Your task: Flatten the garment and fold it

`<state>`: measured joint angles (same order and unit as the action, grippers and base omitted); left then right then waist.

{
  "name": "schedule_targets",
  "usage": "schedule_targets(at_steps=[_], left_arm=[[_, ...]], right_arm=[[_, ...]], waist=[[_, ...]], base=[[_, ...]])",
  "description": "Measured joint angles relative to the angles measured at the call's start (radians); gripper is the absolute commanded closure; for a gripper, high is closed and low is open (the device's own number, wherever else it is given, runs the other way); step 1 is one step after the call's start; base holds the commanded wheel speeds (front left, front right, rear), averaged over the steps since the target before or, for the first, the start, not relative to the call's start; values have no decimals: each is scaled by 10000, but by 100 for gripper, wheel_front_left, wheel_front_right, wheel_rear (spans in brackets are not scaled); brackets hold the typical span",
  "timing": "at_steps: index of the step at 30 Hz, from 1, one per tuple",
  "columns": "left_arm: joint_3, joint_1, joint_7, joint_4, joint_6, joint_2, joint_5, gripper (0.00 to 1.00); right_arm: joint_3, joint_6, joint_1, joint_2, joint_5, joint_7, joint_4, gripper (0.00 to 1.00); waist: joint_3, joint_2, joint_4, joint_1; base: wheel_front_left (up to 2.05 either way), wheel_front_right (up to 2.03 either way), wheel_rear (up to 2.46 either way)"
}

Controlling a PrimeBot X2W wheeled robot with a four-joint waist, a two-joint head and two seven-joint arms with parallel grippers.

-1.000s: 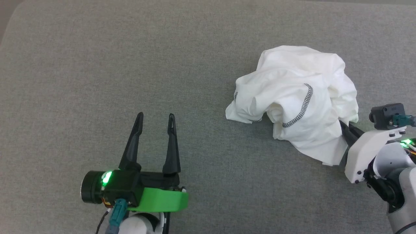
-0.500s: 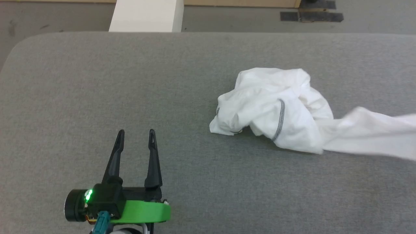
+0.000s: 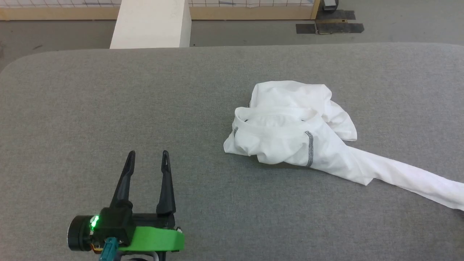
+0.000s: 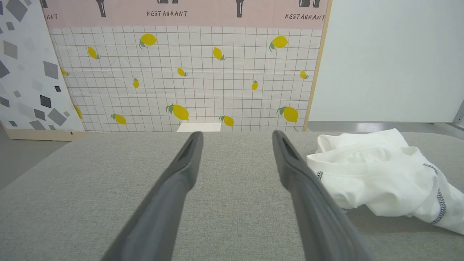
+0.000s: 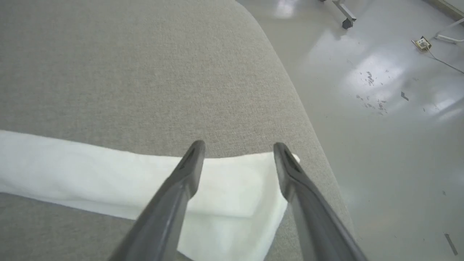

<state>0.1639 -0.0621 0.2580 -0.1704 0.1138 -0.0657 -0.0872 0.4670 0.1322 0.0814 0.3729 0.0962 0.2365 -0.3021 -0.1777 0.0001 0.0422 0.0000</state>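
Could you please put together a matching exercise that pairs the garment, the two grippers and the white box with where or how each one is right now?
Things:
1. garment
2. left gripper
3. right gripper
4. white box

Places or states:
A. open above the end of a straight sleeve
B. beyond the table's far edge
C. bunched in a heap, one sleeve lying straight
D. open above bare grey table

Pairs: 1-C, 2-D, 3-A, 4-B.

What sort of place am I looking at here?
Probably a robot test studio, not a real room: a printed lemon-tile backdrop lettered RESTAURANT stands behind a grey fabric-covered table, on a bare glossy floor.
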Motion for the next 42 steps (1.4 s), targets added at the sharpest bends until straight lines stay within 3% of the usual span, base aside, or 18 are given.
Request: schedule_targets(at_steps=[5,11,17,18,20,21,28,37,42], left_arm=[[-48,13,0,-48,-31,2,27,0],[161,160,0,-48,-33,38,23,0],[228,445,0,-50,-23,65,23,0],[219,450,0,-48,-23,69,23,0],[245,458,0,-42,-21,73,23,0],[249,466,0,-44,6,75,21,0],[219,464,0,-42,104,90,-13,0],[290,470,0,-36,102,100,-92,0],[360,466,0,2,102,102,-90,0]], right_arm=[[-1582,2,701,184,821,-92,918,0],[-4119,2,755,790,2395,1269,1732,0],[-5762,2,745,1639,3030,2086,1549,0],[-5960,2,748,1732,3122,2199,1450,26],[-6259,0,800,2015,3335,2487,1310,100],[-6316,2,853,2165,3476,2600,1302,100],[-5741,4,1197,2451,3459,2213,1315,100],[-2303,4,1748,3496,1797,1394,454,100],[-915,4,1739,3302,293,817,-456,100]], waist=[[-133,0,-57,0],[-551,0,43,0],[-974,0,362,0],[-1020,0,419,0],[-1110,0,569,0],[-1145,-1,641,0],[-1184,0,793,0],[-1112,0,883,0],[-1222,0,1023,0]], base=[[0,0,0],[0,0,0],[0,0,0],[0,0,0],[0,0,0],[0,0,0],[0,0,0],[0,0,0],[0,0,0]])
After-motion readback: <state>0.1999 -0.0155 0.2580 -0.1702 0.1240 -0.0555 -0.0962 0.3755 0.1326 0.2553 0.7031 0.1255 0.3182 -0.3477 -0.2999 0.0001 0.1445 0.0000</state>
